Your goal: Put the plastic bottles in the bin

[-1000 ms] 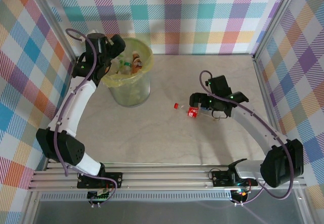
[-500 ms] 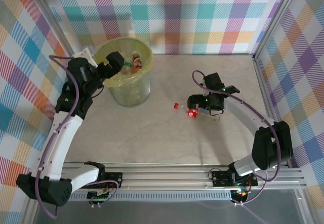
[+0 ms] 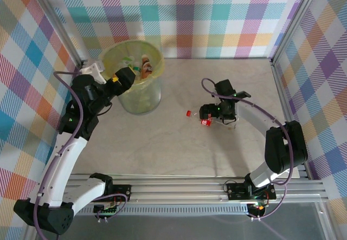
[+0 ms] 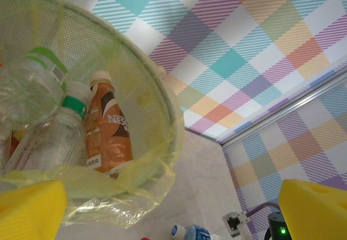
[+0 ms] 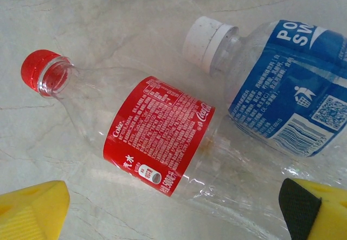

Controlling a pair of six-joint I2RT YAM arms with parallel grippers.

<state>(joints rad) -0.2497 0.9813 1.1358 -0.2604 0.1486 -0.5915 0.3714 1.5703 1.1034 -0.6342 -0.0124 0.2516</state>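
Your right hand (image 5: 173, 213) hangs spread over a red-label bottle (image 5: 157, 137) lying on the bench (image 5: 108, 23), with a blue-label bottle (image 5: 282, 99) just beside it. Your left hand (image 4: 173, 207), spread and empty, sits at the rim of the bin (image 4: 174, 122), which holds several bottles (image 4: 108, 131).

I see a crushed, red-capped red-label bottle (image 5: 157, 137) lying on its side on the counter (image 5: 108, 28), a white-capped blue-label bottle (image 5: 282, 93) just beside it, and, well apart, the upright yellow-green-lined bin (image 3: 142, 96) holding a brown bottle (image 4: 108, 131) and clear bottles (image 4: 49, 137).
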